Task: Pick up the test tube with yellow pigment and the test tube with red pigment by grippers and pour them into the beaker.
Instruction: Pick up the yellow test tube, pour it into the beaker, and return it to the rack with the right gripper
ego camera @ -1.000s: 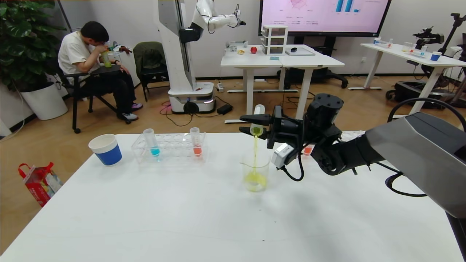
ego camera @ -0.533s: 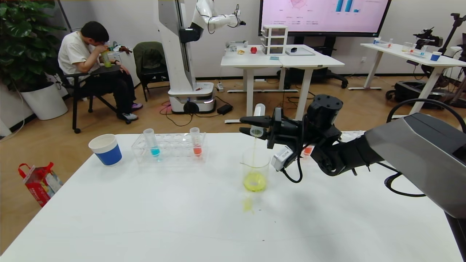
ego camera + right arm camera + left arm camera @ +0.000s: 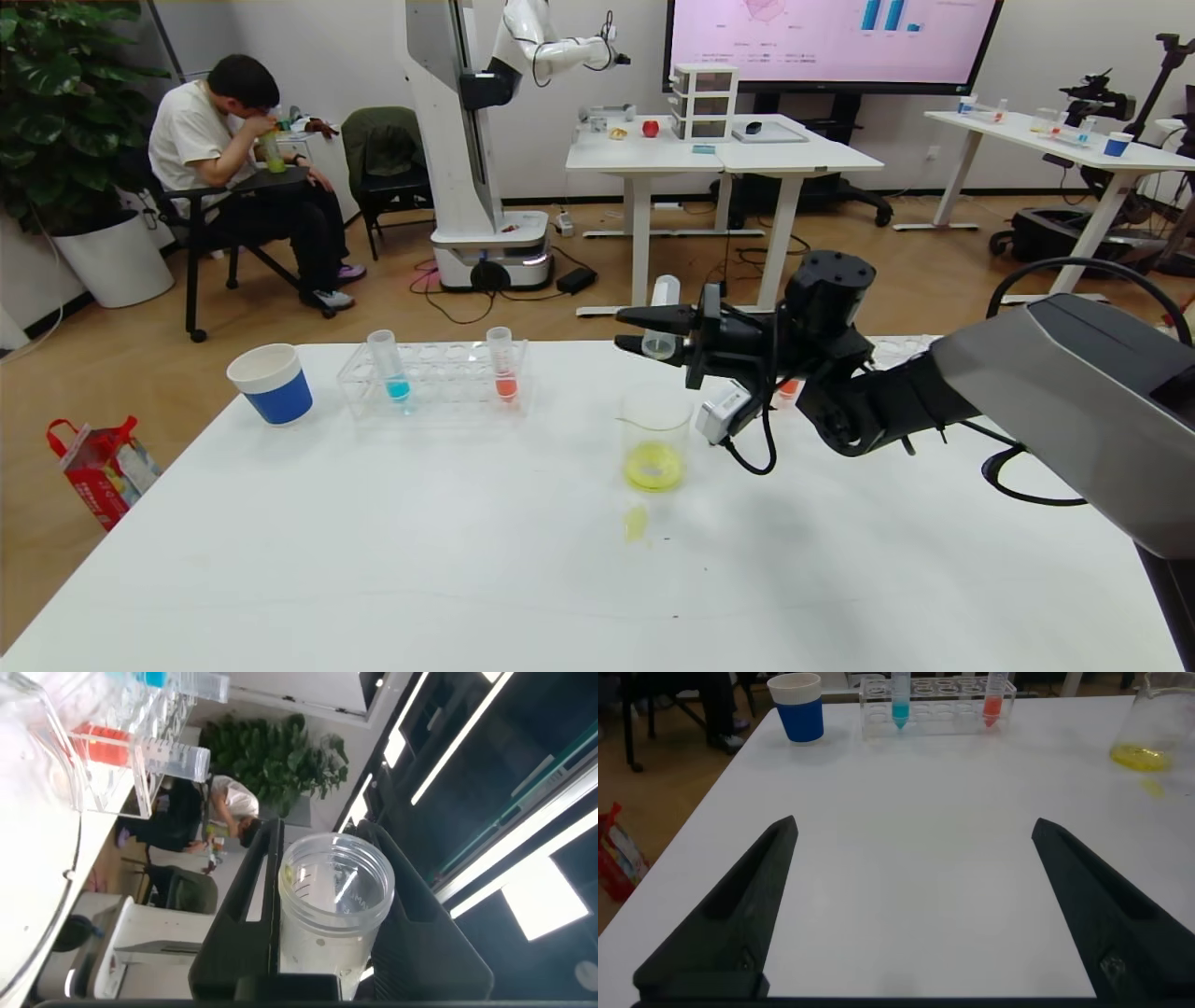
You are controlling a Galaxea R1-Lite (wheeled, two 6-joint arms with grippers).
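Observation:
My right gripper (image 3: 624,332) is shut on the test tube with yellow pigment (image 3: 663,317), held mouth-down above the beaker (image 3: 655,425). The tube looks empty, with only drops left, in the right wrist view (image 3: 336,896). The beaker stands mid-table with yellow liquid in its bottom; it also shows in the left wrist view (image 3: 1156,728). The test tube with red pigment (image 3: 503,366) stands upright in the clear rack (image 3: 434,383), left of the beaker. My left gripper (image 3: 913,823) is open and empty over bare table, out of the head view.
A tube with blue liquid (image 3: 389,366) stands in the same rack. A blue-and-white paper cup (image 3: 272,383) stands left of the rack. A small yellow spill (image 3: 636,523) lies in front of the beaker. Another orange-red tube (image 3: 790,385) shows behind my right wrist.
The yellow stream from the tube into the beaker has stopped and the tube has emptied. A yellow spill has appeared before the beaker. My right gripper has sunk slightly.

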